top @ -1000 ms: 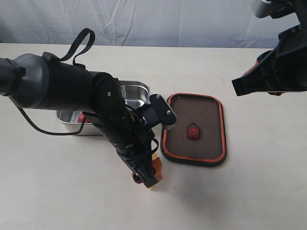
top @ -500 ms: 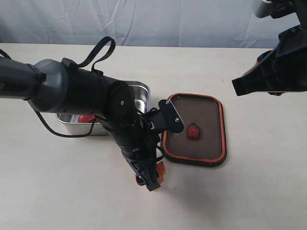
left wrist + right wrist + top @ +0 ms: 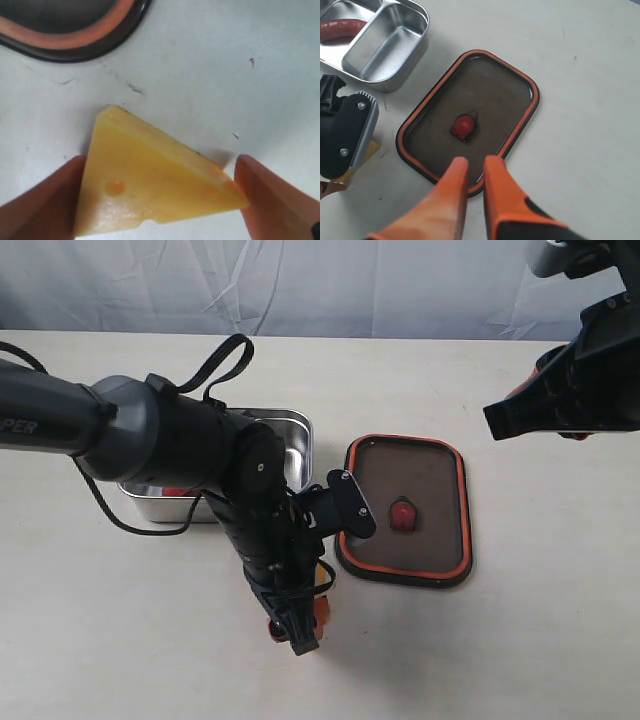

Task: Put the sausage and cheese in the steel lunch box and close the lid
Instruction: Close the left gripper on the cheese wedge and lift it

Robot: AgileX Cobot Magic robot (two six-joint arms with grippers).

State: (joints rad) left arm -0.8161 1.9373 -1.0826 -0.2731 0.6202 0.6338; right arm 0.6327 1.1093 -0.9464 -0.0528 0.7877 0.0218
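The yellow cheese (image 3: 150,185) wedge lies flat on the table just in front of the lid's corner. My left gripper (image 3: 160,161) is down on it, one orange finger (image 3: 45,200) against its wide end and the other against its tip. The red sausage (image 3: 342,27) lies in the larger compartment of the steel lunch box (image 3: 417,40); the smaller compartment holds nothing. The dark lid (image 3: 485,95) with its orange rim rests on the table to the right of the box (image 3: 292,428). My right gripper (image 3: 476,161) hovers high over the lid's near edge, fingers together and holding nothing.
The left arm (image 3: 170,440) stretches across the front of the lunch box and hides most of it in the exterior view. The right arm's dark housing (image 3: 580,380) hangs at the upper right. A white cloth backdrop runs along the table's far edge.
The left gripper has shifted toward the table's front and slightly left, settling around the cheese. The right arm, lid and box have not moved.
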